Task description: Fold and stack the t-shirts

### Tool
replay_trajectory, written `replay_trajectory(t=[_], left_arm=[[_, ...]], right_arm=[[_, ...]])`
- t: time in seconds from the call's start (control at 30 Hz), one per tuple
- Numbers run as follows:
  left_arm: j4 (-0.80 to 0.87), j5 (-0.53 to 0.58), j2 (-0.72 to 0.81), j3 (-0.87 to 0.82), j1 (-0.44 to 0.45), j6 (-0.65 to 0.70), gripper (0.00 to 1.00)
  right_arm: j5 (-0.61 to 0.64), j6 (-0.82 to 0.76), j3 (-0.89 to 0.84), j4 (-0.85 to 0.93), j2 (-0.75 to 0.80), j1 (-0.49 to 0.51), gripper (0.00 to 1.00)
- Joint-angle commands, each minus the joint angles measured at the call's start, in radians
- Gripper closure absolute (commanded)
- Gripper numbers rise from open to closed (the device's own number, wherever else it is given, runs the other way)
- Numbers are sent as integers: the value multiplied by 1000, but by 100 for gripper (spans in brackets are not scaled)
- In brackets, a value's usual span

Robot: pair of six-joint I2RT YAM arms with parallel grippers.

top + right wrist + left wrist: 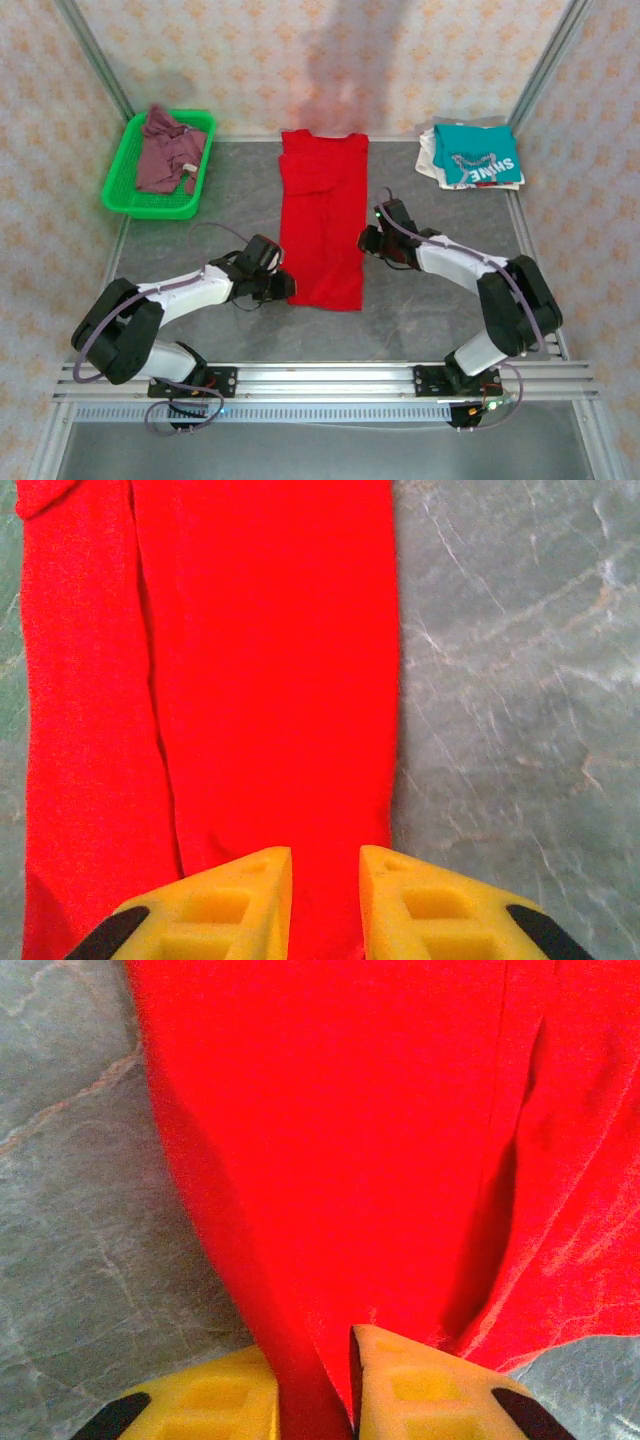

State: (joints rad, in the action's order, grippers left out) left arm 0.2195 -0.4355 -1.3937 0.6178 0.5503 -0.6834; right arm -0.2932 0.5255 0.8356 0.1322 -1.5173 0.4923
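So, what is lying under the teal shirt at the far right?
A whitish shirt, its edge showing at the left of the teal shirt. Whether anything more lies beneath is covered.

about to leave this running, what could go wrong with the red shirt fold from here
1. The left pincer bites the red shirt near its hem, the right pincer is still open further up the side; lifting may skew the fold.
2. The shirt lies folded lengthwise in layers; a pincer may catch only the top layer, and the fold could open.
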Motion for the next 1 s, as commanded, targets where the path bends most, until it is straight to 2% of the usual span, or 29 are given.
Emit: replay_trajectory(t=[0.0,0.23,0.43,0.6,0.97], left_arm=[[30,47,40,-25,7,-10,81],[71,80,93,-54,8,-8,91],[60,85,122,-100,8,-19,99],[29,87,130,-144,7,-32,100],[37,106,188,-171,7,-31,100]], right_arm=[[-46,73,-64,22,67,19,73],[-98,172,-186,47,179,122,65],[-157,257,-290,18,250,162,61],[-192,304,-336,-37,260,171,58],[-181,376,-337,-73,231,297,60]])
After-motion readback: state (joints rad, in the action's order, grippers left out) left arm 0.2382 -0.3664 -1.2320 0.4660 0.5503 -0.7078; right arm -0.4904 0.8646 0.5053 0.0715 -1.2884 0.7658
